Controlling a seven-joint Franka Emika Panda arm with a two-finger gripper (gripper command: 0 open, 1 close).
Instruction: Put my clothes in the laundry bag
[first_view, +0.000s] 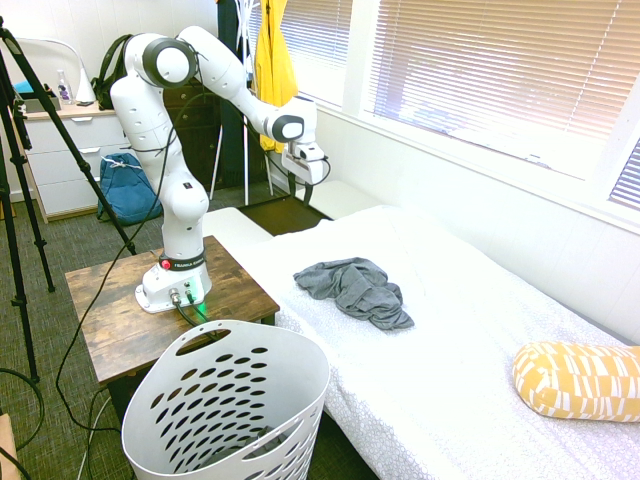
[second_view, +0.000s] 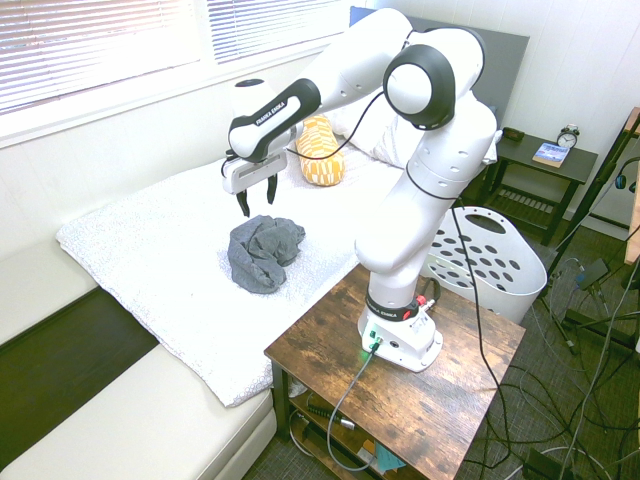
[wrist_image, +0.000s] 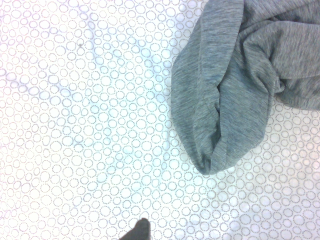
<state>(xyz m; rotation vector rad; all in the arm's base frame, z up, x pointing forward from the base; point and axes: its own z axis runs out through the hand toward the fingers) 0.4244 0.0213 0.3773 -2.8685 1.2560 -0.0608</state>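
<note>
A heather-grey T-shirt (first_view: 357, 290) lies crumpled on a white patterned bedspread (first_view: 440, 400), drawn out into an uneven heap whose longer run, in the first exterior view, slants from near the robot's side of the bed toward the lower right. The gripper (second_view: 259, 205) of the lone white Franka arm (second_view: 430, 190) hangs above the bed with its two dark fingers parted wide and nothing between them. In the second exterior view the jaws point down, apart from the cloth and somewhat toward the window side of it, so the coming move likely calls for a short shift across to the heap, then a descent onto a raised fold. The wrist view shows one rounded, folded end of the shirt, a likely place to pinch, though thin jersey may slip or come up by a single layer.

Bare bedspread surrounds the garment, leaving room for the fingers. The bed's near edge runs between the shirt and a white plastic laundry basket (first_view: 225, 400), which stands open-topped beside the wooden table (second_view: 450, 400) bearing the arm. A yellow-and-white pillow (first_view: 578, 381) rests well apart, and the flared rim would need clearing on the way over.
</note>
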